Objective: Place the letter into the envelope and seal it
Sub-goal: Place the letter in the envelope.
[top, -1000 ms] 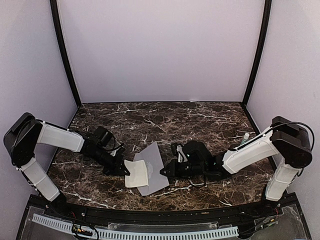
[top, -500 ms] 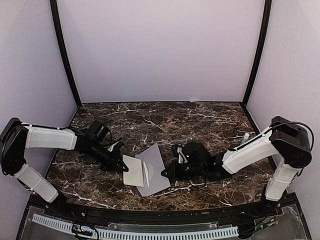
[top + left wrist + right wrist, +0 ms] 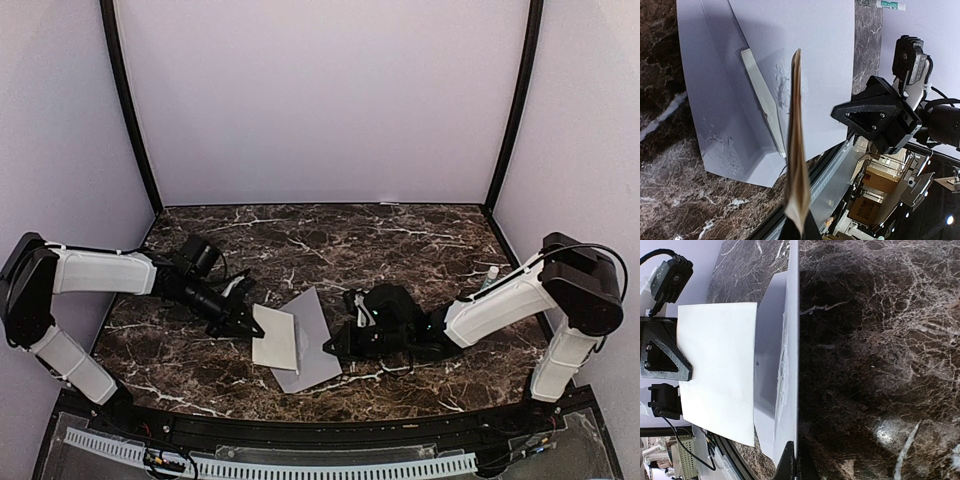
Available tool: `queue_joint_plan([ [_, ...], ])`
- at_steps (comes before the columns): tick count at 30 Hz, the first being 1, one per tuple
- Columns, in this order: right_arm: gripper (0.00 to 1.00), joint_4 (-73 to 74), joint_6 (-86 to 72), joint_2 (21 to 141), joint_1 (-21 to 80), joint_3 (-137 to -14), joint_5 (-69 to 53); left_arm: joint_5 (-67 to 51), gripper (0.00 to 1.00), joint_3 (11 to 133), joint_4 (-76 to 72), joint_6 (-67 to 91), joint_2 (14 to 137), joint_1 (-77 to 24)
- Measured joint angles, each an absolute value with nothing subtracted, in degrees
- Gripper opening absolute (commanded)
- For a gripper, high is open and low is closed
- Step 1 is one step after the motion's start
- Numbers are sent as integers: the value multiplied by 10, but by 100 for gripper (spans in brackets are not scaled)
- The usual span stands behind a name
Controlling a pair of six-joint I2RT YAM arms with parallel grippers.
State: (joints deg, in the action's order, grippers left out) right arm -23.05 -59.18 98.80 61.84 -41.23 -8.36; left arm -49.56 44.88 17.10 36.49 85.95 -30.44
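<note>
The left claw [image 3: 244,325] is clamped on the near-left edge of the folded off-white paper letter [image 3: 275,338]. It holds the sheet over the left half of the flat, pale grey-lavender paper envelope [image 3: 315,345], on a dark brown, white-veined marble-patterned bench [image 3: 400,240]. From the left wrist the letter [image 3: 797,150] shows edge-on, a thin cream blade pinched between the fingertips at the bottom of the view. It stands above the envelope [image 3: 790,45], whose flap lies open. The right claw [image 3: 329,346] is closed on the envelope's right edge. Its own camera sees that edge as a thin line [image 3: 796,340] running up from the pinching tips, with the letter's plain face [image 3: 720,370] beyond it. A small white tube [image 3: 490,272] lies near the bench's right wall.
</note>
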Motion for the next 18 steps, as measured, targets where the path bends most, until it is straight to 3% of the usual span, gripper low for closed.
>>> queue_joint_plan([
  [18,0,-216,-587,988,618,-415,-83,-501,0,419,131,377,922,-305],
])
